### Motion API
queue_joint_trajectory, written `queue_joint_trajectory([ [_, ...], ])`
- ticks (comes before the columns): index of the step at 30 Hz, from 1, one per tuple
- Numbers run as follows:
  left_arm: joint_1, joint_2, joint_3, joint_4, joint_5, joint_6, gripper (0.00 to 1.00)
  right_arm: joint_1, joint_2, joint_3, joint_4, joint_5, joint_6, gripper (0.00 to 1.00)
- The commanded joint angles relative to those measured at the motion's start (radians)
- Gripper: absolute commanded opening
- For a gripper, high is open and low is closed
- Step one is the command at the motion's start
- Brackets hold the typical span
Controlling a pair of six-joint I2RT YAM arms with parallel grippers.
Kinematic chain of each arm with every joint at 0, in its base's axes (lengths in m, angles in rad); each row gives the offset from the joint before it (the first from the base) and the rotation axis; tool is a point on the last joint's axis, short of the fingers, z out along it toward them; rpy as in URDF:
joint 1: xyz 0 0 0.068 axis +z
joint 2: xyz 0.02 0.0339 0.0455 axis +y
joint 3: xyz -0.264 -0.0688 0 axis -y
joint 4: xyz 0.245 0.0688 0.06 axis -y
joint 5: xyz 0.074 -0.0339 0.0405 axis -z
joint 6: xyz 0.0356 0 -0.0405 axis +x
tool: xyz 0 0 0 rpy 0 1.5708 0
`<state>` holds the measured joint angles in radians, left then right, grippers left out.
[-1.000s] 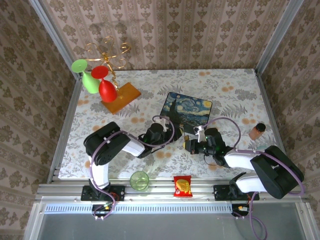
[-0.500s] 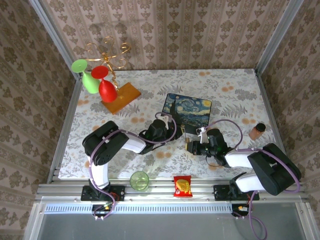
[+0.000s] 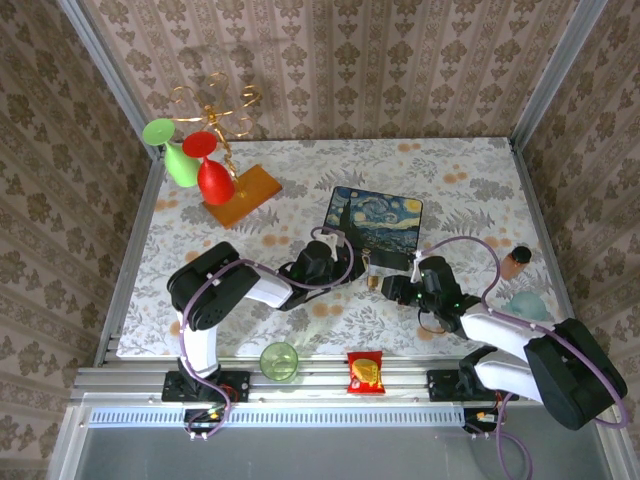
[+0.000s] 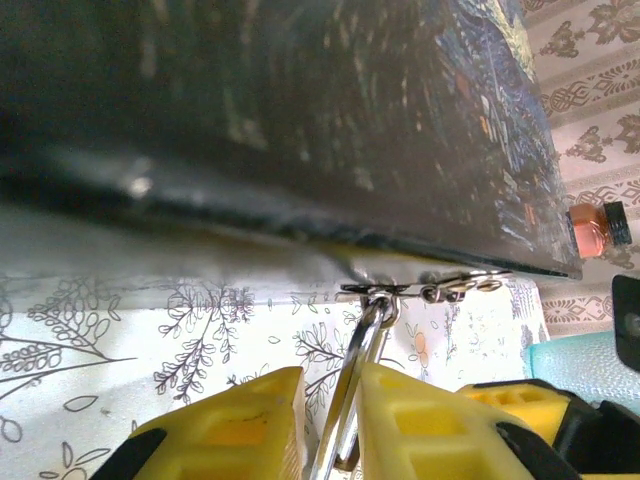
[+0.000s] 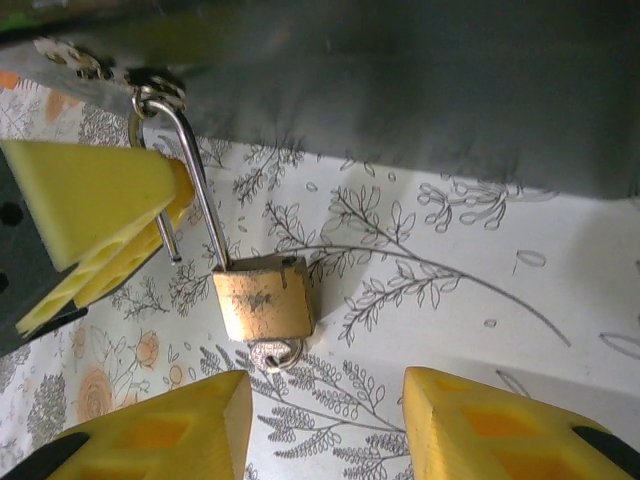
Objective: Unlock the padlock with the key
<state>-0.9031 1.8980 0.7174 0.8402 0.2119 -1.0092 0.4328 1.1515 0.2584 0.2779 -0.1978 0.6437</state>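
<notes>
At centre frame we see the padlock (image 5: 265, 297), stamp unreadable; left gripper (image 4: 330, 400) pinches its shackle (image 5: 196, 172); right gripper (image 5: 325, 420) gapes, empty.

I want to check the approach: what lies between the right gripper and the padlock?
Right wrist view: a small silvery ring at the padlock's base, then bare flowered tablecloth up to the right gripper.

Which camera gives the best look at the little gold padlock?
The right wrist view: the padlock sits close up, brass body and silvery shackle both sharp. The left wrist view shows its thin shackle pinched in the left hand. From the top view it is a gold speck by the painted box.
</notes>
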Motion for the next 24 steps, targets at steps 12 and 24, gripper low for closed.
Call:
queue_joint_trajectory([
  [12, 0.005, -0.267, -0.083, -0.161, -0.087, 0.071, 0.33, 0.109, 0.233, 0.229, 0.027, 0.129, -0.107, 0.42],
  [24, 0.008, -0.226, -0.105, -0.083, -0.070, 0.035, 0.33, 0.119, 0.289, 0.232, 0.022, 0.141, -0.140, 0.32],
])
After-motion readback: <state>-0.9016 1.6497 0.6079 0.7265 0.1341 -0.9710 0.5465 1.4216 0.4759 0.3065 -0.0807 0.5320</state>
